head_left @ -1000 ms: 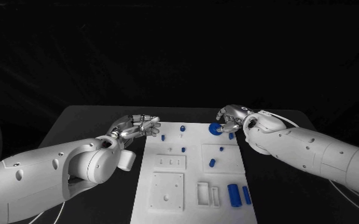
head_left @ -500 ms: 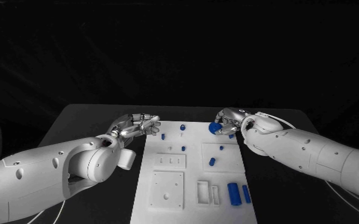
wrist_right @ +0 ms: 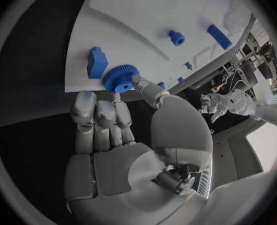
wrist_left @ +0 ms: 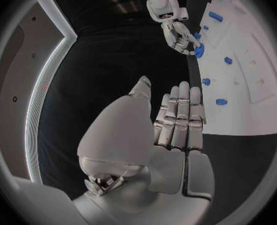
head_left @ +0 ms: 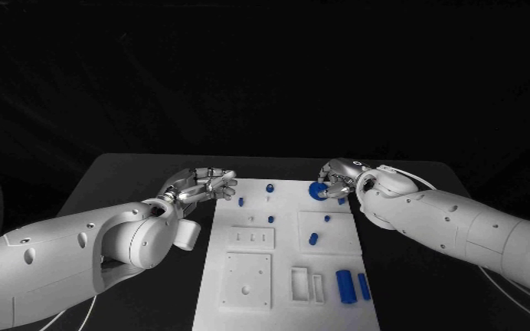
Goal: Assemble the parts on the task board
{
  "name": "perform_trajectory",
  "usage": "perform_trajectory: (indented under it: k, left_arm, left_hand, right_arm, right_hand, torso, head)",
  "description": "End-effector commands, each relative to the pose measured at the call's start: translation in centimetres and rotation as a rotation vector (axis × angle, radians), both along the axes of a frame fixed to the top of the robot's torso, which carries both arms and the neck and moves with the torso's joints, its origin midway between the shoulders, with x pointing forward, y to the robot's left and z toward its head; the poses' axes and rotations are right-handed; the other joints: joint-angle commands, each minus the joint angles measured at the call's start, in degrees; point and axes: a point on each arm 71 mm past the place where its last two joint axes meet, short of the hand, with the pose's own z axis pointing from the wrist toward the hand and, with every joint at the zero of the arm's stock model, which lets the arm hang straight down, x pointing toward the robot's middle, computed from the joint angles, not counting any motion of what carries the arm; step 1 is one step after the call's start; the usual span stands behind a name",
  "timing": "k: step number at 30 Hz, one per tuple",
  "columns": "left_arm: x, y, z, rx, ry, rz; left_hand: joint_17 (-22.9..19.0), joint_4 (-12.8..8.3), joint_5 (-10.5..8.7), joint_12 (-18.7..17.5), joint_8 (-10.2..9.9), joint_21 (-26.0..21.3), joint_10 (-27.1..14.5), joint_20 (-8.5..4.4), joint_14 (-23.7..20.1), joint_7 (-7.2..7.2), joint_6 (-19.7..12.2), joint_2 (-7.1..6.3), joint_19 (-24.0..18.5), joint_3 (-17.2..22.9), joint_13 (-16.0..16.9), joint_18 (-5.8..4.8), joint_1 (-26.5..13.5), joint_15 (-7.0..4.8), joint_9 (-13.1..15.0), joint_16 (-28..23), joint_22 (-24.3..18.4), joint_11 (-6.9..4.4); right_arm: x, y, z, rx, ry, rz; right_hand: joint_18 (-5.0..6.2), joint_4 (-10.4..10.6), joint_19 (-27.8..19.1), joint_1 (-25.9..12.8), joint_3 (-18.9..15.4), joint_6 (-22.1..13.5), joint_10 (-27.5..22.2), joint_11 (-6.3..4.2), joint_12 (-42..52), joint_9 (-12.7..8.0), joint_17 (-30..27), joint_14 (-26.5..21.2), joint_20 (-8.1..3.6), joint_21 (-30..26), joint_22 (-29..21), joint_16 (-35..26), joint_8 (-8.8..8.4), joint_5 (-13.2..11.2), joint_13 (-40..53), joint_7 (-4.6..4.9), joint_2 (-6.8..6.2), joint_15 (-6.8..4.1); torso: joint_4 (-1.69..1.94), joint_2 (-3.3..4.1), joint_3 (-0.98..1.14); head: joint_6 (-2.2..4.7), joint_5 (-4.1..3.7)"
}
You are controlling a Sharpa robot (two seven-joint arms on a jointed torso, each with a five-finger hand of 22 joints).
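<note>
The white task board [head_left: 289, 202] lies in the middle of the black table. At its far right corner my right hand [head_left: 338, 175] pinches a blue gear [head_left: 318, 190] just over the board. In the right wrist view the thumb [wrist_right: 142, 85] touches the gear [wrist_right: 120, 78] from one side and the fingertips [wrist_right: 101, 108] sit close under it, next to a blue block [wrist_right: 96, 62]. My left hand [head_left: 204, 185] hovers off the board's far left edge. It holds nothing, and its fingers [wrist_left: 179, 117] lie straight side by side.
Several small blue pegs [head_left: 270, 219] stand across the board's far half, and two blue cylinders [head_left: 345, 283] lie near its front right corner. White raised plates [head_left: 247, 281] fill the front left. Black table [head_left: 132, 174] surrounds the board.
</note>
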Motion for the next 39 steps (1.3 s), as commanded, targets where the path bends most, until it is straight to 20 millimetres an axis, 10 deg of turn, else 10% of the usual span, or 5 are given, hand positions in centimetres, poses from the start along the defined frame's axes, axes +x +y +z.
perform_trajectory:
  k: [1,18,32,39]
  left_arm:
    - [0.0,-0.2,0.2,-0.012,-0.009,-0.015]
    - [-0.1,0.0,0.2,-0.01,-0.008,-0.011]
    - [-0.1,0.0,0.2,-0.01,-0.008,-0.01]
    - [-0.2,0.1,0.2,-0.01,-0.008,-0.009]
  left_hand:
    - [0.08,0.01,-0.24,-0.19,0.36,-0.19,0.15,-0.12,0.06,0.72,0.26,0.08,0.05,-0.5,0.02,0.87,0.6,0.21,-0.07,-0.24,0.92,-0.04]
    - [0.09,0.01,-0.25,-0.22,0.36,-0.2,0.13,-0.12,0.07,0.73,0.23,0.06,0.05,-0.55,0.01,0.87,0.6,0.21,-0.11,-0.26,0.91,-0.03]
    - [0.1,0.03,-0.25,-0.24,0.36,-0.2,0.13,-0.12,0.08,0.75,0.21,0.09,0.06,-0.59,0.01,0.86,0.57,0.21,-0.13,-0.27,0.91,-0.02]
    - [0.1,0.03,-0.25,-0.25,0.36,-0.2,0.13,-0.12,0.09,0.75,0.21,0.1,0.07,-0.6,0.01,0.86,0.56,0.21,-0.15,-0.27,0.91,-0.02]
  right_arm:
    - [-0.3,0.3,-1.2,-0.071,0.019,0.024]
    - [-1.1,1.0,-2.7,-0.194,-0.034,0.067]
    - [-1.3,1.0,-2.5,-0.162,-0.052,0.056]
    - [-1.9,2.3,-0.6,-0.188,-0.203,0.052]
  right_hand:
    - [7.06,-0.33,-0.21,0.26,0.2,0.87,-0.27,-0.12,0.45,0.06,0.14,0.31,-0.06,0.31,1.24,-0.32,0.38,-0.41,1.56,0.04,0.19,-0.07]
    - [7.06,-0.4,-0.25,1.05,2.1,1.77,-0.17,-0.33,0.06,0.03,0.8,0.63,0.19,0.85,1.02,-0.83,0.36,-1.86,1.31,-0.19,-1.86,-0.26]
    - [7.06,-0.16,-0.48,1.07,4.53,3.77,0.39,-0.77,0.23,0.31,1.42,0.83,0.57,1.23,1.03,-1.34,0.98,0.41,1.59,-0.68,1.05,-0.65]
    - [7.06,0.02,-0.37,0.57,5.4,5.26,1.29,-1.32,0.71,0.52,1.83,0.99,0.54,1.47,0.92,-1.62,1.41,-2.01,2.04,-1.23,0.53,-1.16]
  torso:
    - [0.0,-0.01,0.04]
    - [-0.02,-0.01,0.04]
    - [-0.04,-0.03,0.01]
    - [-0.07,-0.06,-0.06]
  head:
    - [-0.04,-0.09]
    - [-0.21,-0.08]
    - [-0.05,-0.17]
    - [0.14,-0.09]
